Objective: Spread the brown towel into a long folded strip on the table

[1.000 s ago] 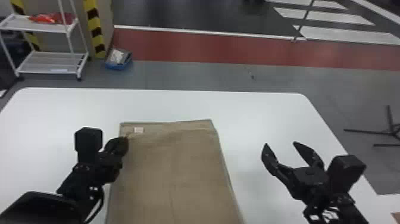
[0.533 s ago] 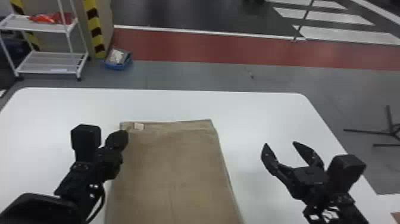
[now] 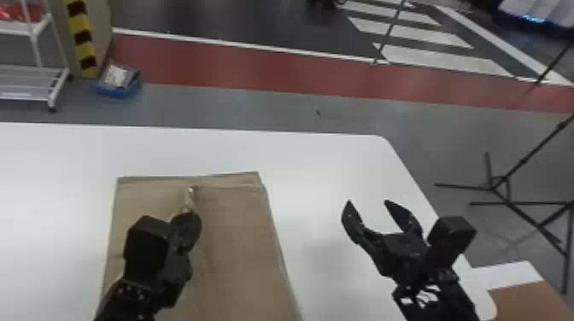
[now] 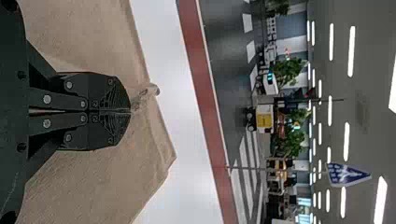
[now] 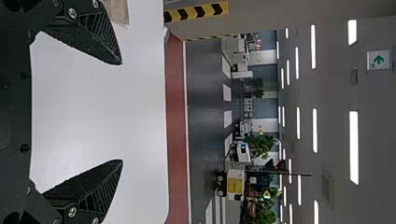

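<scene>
My left gripper (image 3: pixel 190 213) is over the upper part of the brown towel (image 3: pixel 239 243), which lies flat on the white table (image 3: pixel 324 170). In the left wrist view the left gripper (image 4: pixel 130 111) is shut on a small pinched fold of the towel (image 4: pixel 93 186), and a bit of cloth sticks out past the tips. To the right of the towel, my right gripper (image 3: pixel 369 202) stands open above bare tabletop. The right wrist view shows the right gripper (image 5: pixel 122 112) with its fingers wide apart and nothing between them.
A black tripod stand (image 3: pixel 497 183) is on the floor beyond the table's right edge. Behind the table at the left are a white shelf rack (image 3: pixel 38 68) and a blue bin (image 3: pixel 117 81) on the floor. A brown surface (image 3: pixel 529 301) lies at the lower right.
The head view has shifted toward the right. My left gripper has moved from the towel's left edge inward over it, and a pinched fold now rises at its tips.
</scene>
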Available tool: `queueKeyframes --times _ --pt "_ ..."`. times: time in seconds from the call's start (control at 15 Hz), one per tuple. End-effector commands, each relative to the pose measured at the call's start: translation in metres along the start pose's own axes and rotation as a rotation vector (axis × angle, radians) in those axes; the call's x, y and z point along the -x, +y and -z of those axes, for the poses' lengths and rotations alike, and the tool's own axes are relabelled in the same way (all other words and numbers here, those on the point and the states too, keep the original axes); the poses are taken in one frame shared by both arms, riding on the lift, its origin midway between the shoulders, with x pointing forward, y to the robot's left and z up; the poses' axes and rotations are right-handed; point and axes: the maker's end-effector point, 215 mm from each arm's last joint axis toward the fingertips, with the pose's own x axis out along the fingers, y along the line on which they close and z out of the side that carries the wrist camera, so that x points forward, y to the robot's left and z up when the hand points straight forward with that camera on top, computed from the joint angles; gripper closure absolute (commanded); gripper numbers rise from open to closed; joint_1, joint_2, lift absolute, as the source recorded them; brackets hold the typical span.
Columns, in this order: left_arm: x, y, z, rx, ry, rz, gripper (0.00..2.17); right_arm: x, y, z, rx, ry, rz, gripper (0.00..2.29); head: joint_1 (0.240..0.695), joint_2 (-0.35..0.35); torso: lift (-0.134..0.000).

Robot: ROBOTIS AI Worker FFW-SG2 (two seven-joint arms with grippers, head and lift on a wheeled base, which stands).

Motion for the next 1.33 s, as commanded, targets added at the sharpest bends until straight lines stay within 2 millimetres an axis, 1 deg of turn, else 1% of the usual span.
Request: queueKeyframes --times 0.0,0.07,0.13,0.4,0.47,0.53,0.6,0.67,0.73,0.8,0.87,0.93,1.0,1.07,1.2,1.27 --pt "-0.003 -0.046 0.022 -0.05 0.037 0.068 0.91 -0.001 -0.001 0.0 -0.007 0.001 0.002 0.14 0.695 -0.35 -0.119" --pt "-0.004 -0.055 0.026 -0.058 0.045 0.084 0.16 -0.001 -0.001 0.001 -0.008 0.003 0.002 0.14 0.695 -0.35 -0.119" --pt "-0.004 -0.057 0.026 -0.059 0.044 0.085 0.0 -0.001 -0.001 0.002 -0.009 0.009 0.002 0.14 0.695 -0.35 -0.119" --pt "0.006 -0.051 0.013 -0.045 0.014 0.074 0.03 -0.004 -0.002 0.014 -0.013 0.042 0.003 0.14 0.695 -0.35 -0.119" --pt "0.005 -0.044 0.009 -0.043 0.002 0.049 0.03 -0.004 0.0 0.017 -0.015 0.047 -0.001 0.14 0.695 -0.35 -0.119" --pt "0.005 -0.03 0.005 -0.041 -0.016 0.002 0.03 -0.006 0.008 0.018 -0.016 0.049 -0.014 0.14 0.695 -0.35 -0.119" --pt "0.005 -0.012 -0.004 -0.036 -0.053 -0.057 0.03 -0.009 0.021 0.018 -0.02 0.046 -0.035 0.16 0.695 -0.35 -0.119" --pt "0.008 0.016 -0.016 -0.026 -0.107 -0.144 0.03 -0.011 0.042 0.022 -0.032 0.049 -0.075 0.2 0.695 -0.35 -0.119" --pt "0.011 0.044 -0.025 -0.002 -0.15 -0.222 0.04 -0.015 0.07 0.023 -0.032 0.052 -0.131 0.22 0.695 -0.35 -0.119" --pt "0.015 0.067 -0.031 0.022 -0.173 -0.273 0.05 -0.018 0.095 0.024 -0.021 0.057 -0.187 0.23 0.695 -0.35 -0.119" --pt "0.021 0.092 -0.036 0.046 -0.198 -0.324 0.05 -0.023 0.126 0.029 -0.021 0.064 -0.27 0.32 0.695 -0.317 -0.119" --pt "0.028 0.108 -0.042 0.067 -0.235 -0.351 0.05 -0.028 0.151 0.04 -0.018 0.086 -0.354 0.34 0.695 -0.222 -0.119" --pt "0.034 0.117 -0.049 0.085 -0.273 -0.366 0.04 -0.029 0.165 0.056 -0.002 0.121 -0.377 0.34 0.695 -0.167 -0.119" --pt "0.037 0.122 -0.05 0.098 -0.287 -0.367 0.04 -0.029 0.177 0.068 0.014 0.142 -0.397 0.34 0.695 -0.127 -0.119" --pt "0.036 0.123 -0.043 0.098 -0.274 -0.361 0.04 -0.03 0.201 0.088 0.02 0.178 -0.457 0.34 0.695 -0.068 -0.119" --pt "0.036 0.123 -0.04 0.1 -0.269 -0.359 0.04 -0.032 0.217 0.097 0.023 0.199 -0.491 0.35 0.695 -0.03 -0.119"
